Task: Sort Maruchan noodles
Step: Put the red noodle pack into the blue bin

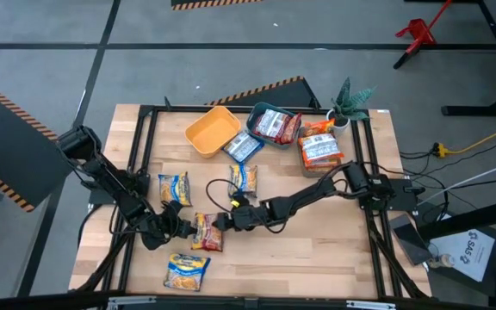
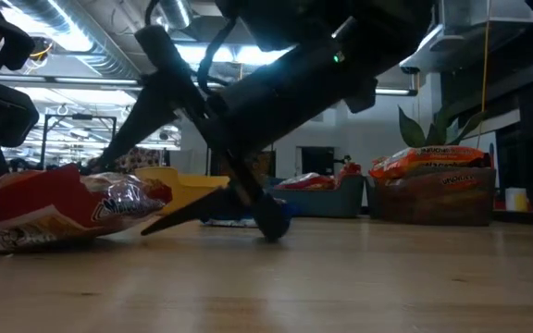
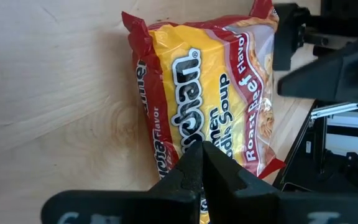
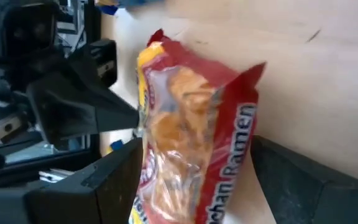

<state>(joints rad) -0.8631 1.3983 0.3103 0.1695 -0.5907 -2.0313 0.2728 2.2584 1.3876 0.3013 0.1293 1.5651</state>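
A red-and-yellow Maruchan noodle packet [image 1: 207,232] lies on the wooden table near its front. My left gripper [image 1: 186,231] is shut, with its tips at the packet's end toward the table's left. My right gripper [image 1: 219,224] reaches in from the table's right. It is open and turned on its side, one finger low by the table and one above. The packet's right end [image 4: 191,124] stands between the two fingers, raised a little off the wood in the low view. Other noodle packets [image 1: 174,188], [image 1: 243,176], [image 1: 186,269] lie flat on the table around it. My left gripper has its shut fingertips [image 3: 201,171] on the packet's short end [image 3: 188,140] toward the table's left, coming slanting down from that side. The packet's left part lies on the table. My right gripper has the packet's right end between its open fingers; I cannot tell whether either finger touches it.
At the table's far side stand a yellow bin [image 1: 213,131], a teal bin [image 1: 274,125] holding red packets and a grey bin [image 1: 319,151] holding orange ones. A blue packet [image 1: 242,148] lies by the yellow bin. A small plant [image 1: 350,102] stands at the far right corner.
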